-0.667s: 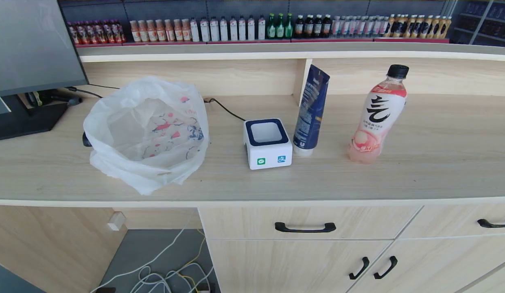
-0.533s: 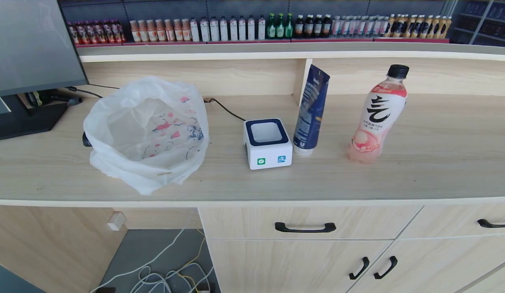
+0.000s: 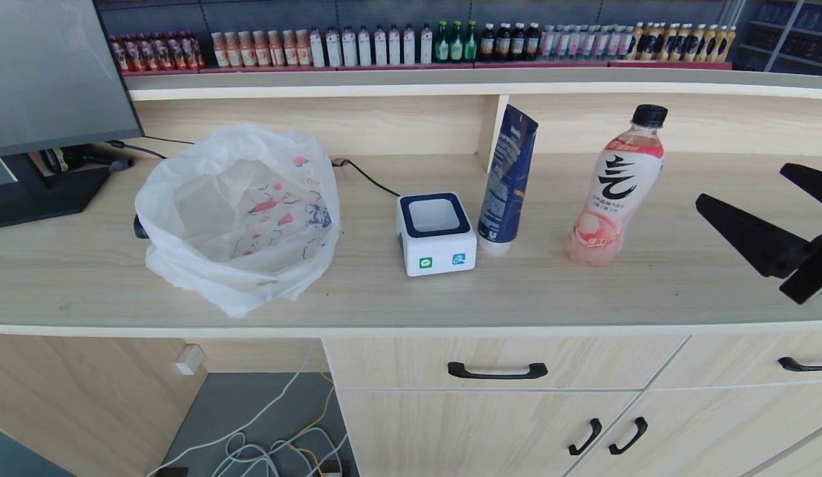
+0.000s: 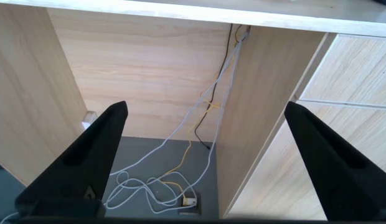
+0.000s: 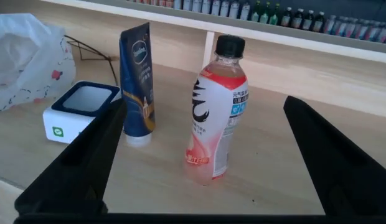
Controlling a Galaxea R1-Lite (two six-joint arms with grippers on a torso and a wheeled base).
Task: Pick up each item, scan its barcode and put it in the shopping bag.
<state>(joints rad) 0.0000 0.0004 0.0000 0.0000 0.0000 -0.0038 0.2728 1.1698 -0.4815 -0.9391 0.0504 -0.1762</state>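
Taking the head view's far side as 12 o'clock: the white, thin plastic shopping bag with red and blue print (image 3: pixel 238 212) is slumping open-mouthed at the 9 o'clock end of the pale wooden counter (image 3: pixel 384 301), and nothing is showing inside it. At its 3 o'clock, a little apart, the white cube barcode scanner with a dark blue rimmed window (image 3: pixel 436 233) is sitting with its window facing up. Just beside the scanner, again at 3 o'clock, the dark blue plastic squeeze tube (image 3: pixel 507 179) is standing on its white cap. Farther along at 3 o'clock, the clear pink plastic drink bottle with a black cap (image 3: pixel 613 192) is standing upright, apart from the tube.

Judging by this, the task is only beginning: neither item is being held, neither is over the scanner, and the bag appears to be holding nothing, so both pick-ups, both scans and both drops are left to do.

The right pincer (image 3: pixel 742 184) is hovering above the counter at the bottle's 3 o'clock, fingers spread wide and gripping nothing. The bottle is standing at its 9 o'clock, near but not touching, and in the right wrist view it is showing between the two spread fingers, so it looks like the likeliest first pick. The tube is farther off at the pincer's 9 o'clock.

The left pincer (image 4: pixel 205 109) is hanging lower than the countertop, likewise spread and holding nothing, facing the cables in the open recess under the counter.
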